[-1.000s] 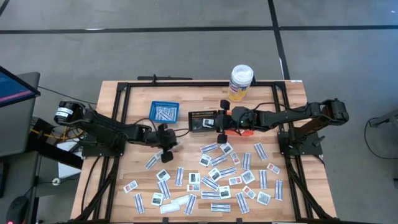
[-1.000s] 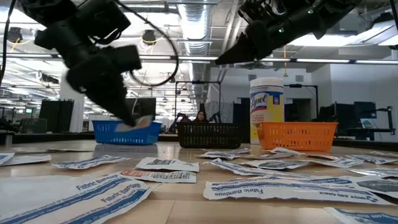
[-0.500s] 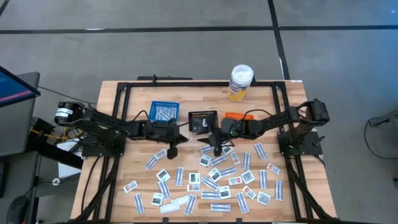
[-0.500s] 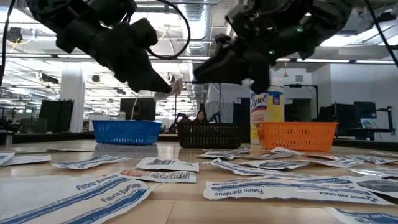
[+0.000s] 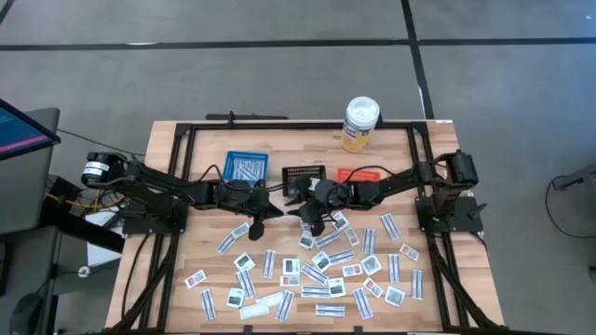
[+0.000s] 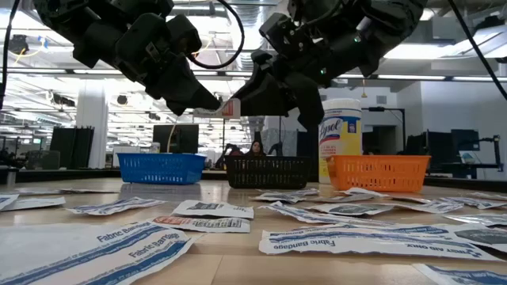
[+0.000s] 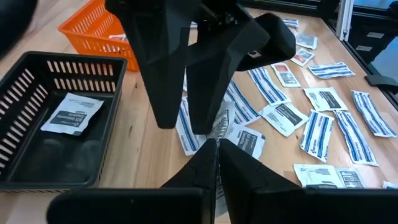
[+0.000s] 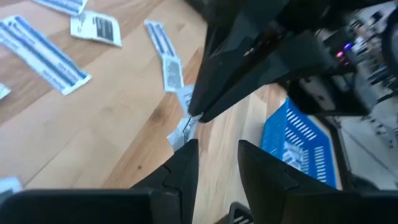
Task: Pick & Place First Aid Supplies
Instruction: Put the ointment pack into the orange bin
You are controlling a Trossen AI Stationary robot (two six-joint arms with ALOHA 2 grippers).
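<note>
The right claw had swung left to meet the left claw, which gripped a packet, the right claw's jaws parted around it, suggesting a handover.

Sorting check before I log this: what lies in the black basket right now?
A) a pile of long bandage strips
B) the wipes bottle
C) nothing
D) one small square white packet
D: the left wrist view shows a single small square white packet lying on the floor of the black basket.
</note>
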